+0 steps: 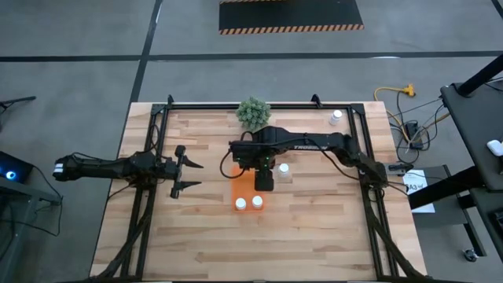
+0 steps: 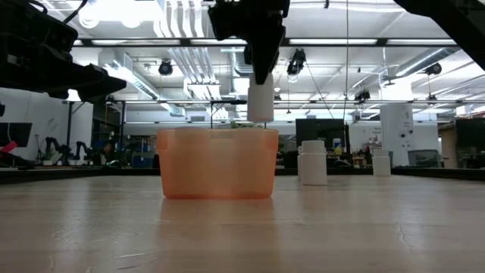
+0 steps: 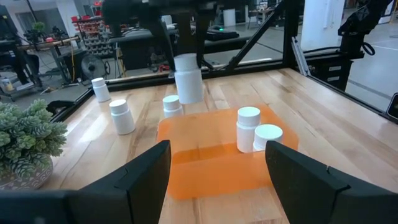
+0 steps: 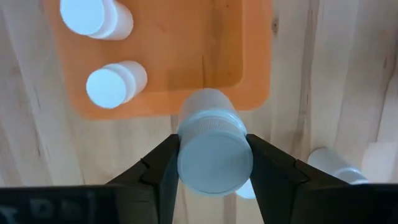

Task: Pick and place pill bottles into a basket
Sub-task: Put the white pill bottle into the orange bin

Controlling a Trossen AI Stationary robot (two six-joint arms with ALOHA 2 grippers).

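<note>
1. My right tool (image 4: 211,163) pinches a bottle (image 4: 213,149) by its cap, hanging upright above the basket's (image 1: 242,191) rim.
2. Two bottles (image 3: 249,127) stand in the basket.
3. Three more bottles (image 3: 121,116) stand on the counter (image 1: 314,228).
4. My left tool (image 1: 189,174) waits spread, apart from the basket.

1. A wooden plank bench (image 1: 314,236) sits on a grey concrete floor (image 1: 71,79), with a black metal frame (image 1: 259,104) running round its edges.
2. A small green bushy plant (image 1: 254,113) stands at the far edge, near the middle; its pot (image 3: 18,175) looks pale.
3. Out on the floor there's a black mat with striped hazard edging (image 1: 291,16).
4. A yellow cable (image 1: 393,93) coils off the bench's right far corner.
</note>
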